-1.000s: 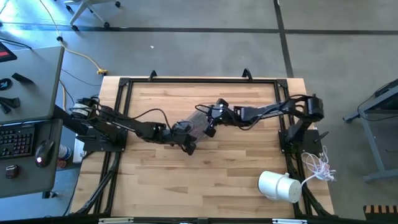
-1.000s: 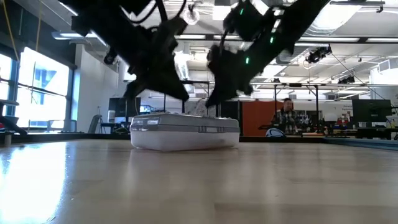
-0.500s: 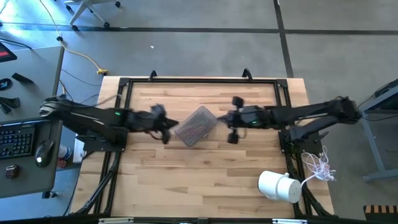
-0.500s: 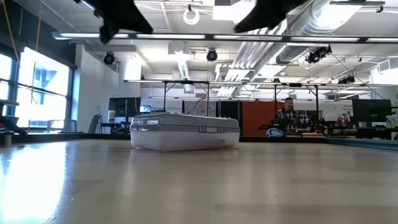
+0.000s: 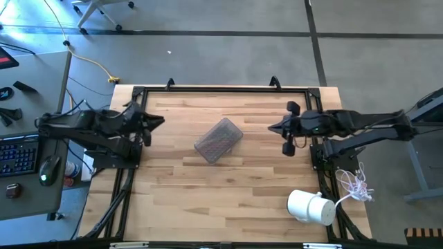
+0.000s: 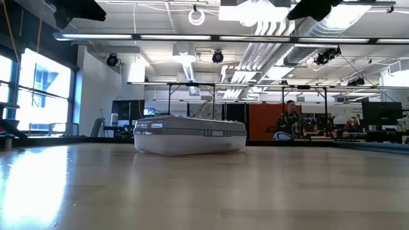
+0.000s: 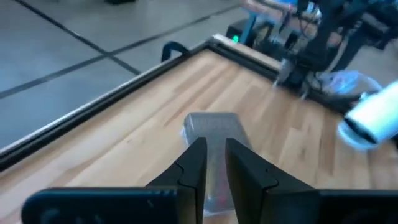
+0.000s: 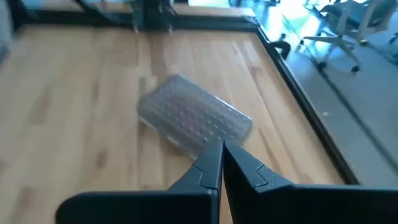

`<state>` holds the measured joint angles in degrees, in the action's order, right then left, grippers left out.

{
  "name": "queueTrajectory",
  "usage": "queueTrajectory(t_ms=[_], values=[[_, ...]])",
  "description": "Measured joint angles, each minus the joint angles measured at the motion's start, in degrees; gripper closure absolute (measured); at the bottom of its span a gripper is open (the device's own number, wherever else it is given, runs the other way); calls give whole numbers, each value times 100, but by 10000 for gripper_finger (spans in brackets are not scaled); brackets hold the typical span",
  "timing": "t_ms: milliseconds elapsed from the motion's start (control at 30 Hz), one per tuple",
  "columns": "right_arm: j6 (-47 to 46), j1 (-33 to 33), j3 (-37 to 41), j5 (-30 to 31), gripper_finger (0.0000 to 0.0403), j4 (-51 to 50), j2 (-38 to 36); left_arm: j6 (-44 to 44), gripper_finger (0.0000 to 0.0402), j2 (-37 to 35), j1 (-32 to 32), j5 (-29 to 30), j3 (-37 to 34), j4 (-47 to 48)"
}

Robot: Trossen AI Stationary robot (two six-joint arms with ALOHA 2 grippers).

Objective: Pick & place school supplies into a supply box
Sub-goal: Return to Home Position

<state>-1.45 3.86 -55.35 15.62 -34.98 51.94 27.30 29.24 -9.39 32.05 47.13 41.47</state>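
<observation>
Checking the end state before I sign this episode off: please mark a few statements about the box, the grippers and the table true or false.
1. The clear plastic supply box with its ribbed greyish lid lies closed on the wooden table. True.
2. The left gripper grips the box. False: it hangs apart from it, by the table's left edge.
3. The right gripper is shut and empty. True.
4. Pens lie loose on the table. False: none show there.
5. A white cylinder lies on the right arm's side. True.
</observation>
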Motion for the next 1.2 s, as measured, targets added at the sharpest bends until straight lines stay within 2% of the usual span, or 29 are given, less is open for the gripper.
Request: queueTrajectory(t_ms=[67,200,300,500,600,767,900,967,1200], values=[[-201,-9,0,-197,402,37,-123,29,305,-174,0,-28,-115,-175],[-136,-9,0,-1067,402,-94,-441,-178,305,-669,-2,-369,-663,-678],[-203,-4,129,-1203,402,162,-767,-76,305,-1164,0,-235,-1248,-1025],[-195,-7,1757,-1349,402,1950,-1863,22,305,-2330,0,-194,-2537,-1748],[-149,-25,2503,-1349,402,2689,-2468,-152,305,-2910,0,-312,-2844,-1907],[-461,-85,3402,-1364,402,3042,-3381,-226,305,-2857,0,-368,-2908,-1862],[-622,-197,3923,-1431,402,3052,-4080,-111,305,-2889,-1,-92,-2981,-1838],[-743,-246,4167,-1538,402,3107,-4382,-37,305,-2884,0,-146,-3003,-1893],[-903,-324,5051,-1608,402,3490,-5150,-249,305,-2888,-2,-196,-3800,-3199]])
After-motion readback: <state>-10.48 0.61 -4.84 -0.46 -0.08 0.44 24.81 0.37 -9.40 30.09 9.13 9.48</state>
